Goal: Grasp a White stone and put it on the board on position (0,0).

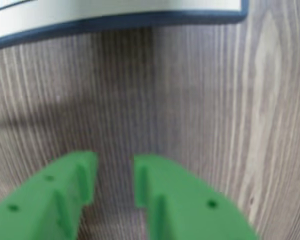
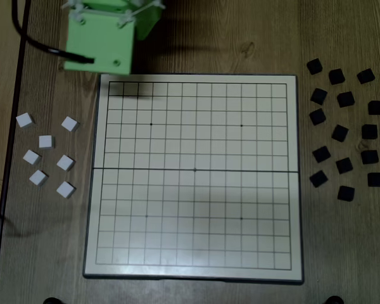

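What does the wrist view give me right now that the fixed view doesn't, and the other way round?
Only the wrist view shows the green claw's jaws up close, shut over bare wood and holding nothing. Only the fixed view shows the seven white stones left of the board, the black blocks on its right, and the empty grid. Both show the board, seen by the wrist only as a rim strip, and the wooden table.

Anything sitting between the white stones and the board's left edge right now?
No. In the fixed view, only bare wood table separates the white stones from the board.
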